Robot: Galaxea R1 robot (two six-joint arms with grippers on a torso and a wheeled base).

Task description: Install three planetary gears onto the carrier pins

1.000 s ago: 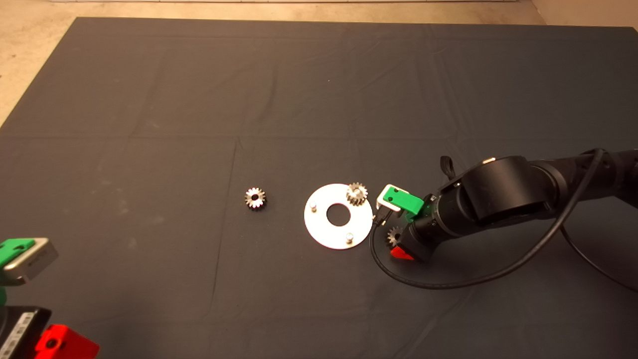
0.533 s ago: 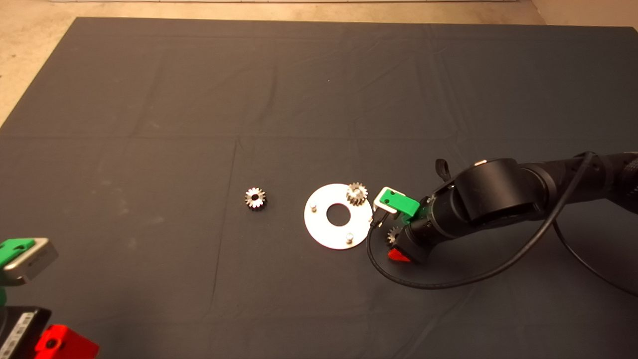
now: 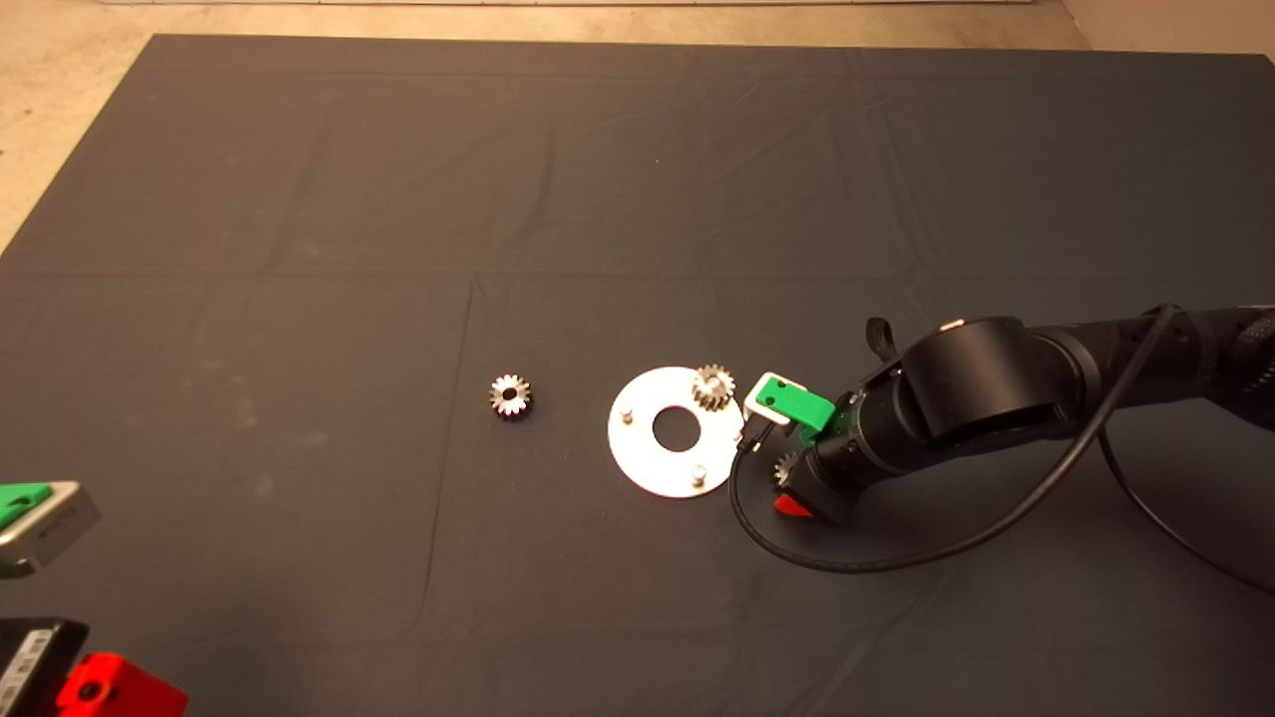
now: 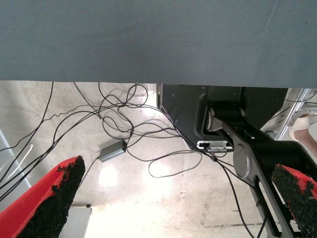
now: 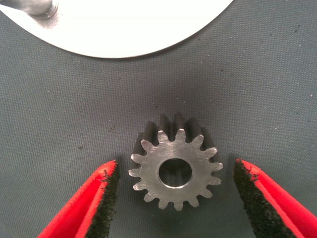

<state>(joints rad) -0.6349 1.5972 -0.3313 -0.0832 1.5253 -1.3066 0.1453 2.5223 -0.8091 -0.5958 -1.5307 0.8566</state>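
The white carrier disc lies mid-mat with three pins. One planetary gear sits on the far pin; the left pin and near pin are bare. A second gear lies flat on the mat left of the disc. A third gear lies flat just right of the disc's edge. My right gripper is low over it, open, with a red finger on each side and not touching. My left gripper is parked at the lower left, open.
A black cable loops from the right arm onto the mat near the disc. The left wrist view shows the mat's edge, floor cables and the robot's base.
The right gripper has stayed almost in place around the third gear. The left gripper has hardly moved at the lower left edge. Gears and disc have not moved.
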